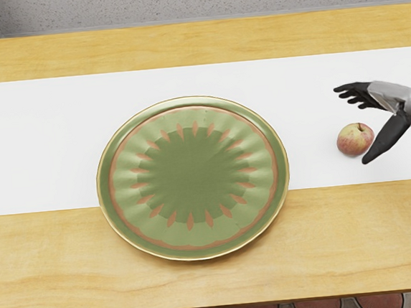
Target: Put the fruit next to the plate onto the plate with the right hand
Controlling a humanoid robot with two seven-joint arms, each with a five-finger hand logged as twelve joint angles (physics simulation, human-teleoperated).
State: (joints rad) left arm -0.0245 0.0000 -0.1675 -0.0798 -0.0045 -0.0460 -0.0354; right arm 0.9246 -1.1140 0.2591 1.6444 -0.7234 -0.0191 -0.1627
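Note:
A red and yellow apple (355, 139) lies on the white runner to the right of the plate, apart from it. The green plate (125, 182), with an orange petal pattern and a gold rim, sits in the middle of the table and holds nothing. My right hand (370, 119) comes in from the right edge, just beside the apple on its right. Its fingers are spread, with the upper fingers (353, 92) above the apple and the thumb (384, 140) low at the apple's right side. It holds nothing. The left arm does not show.
A white runner (39, 147) crosses the wooden table (71, 259) from left to right under the plate and apple. The table's far edge meets a grey wall, and tiled floor shows past the near edge.

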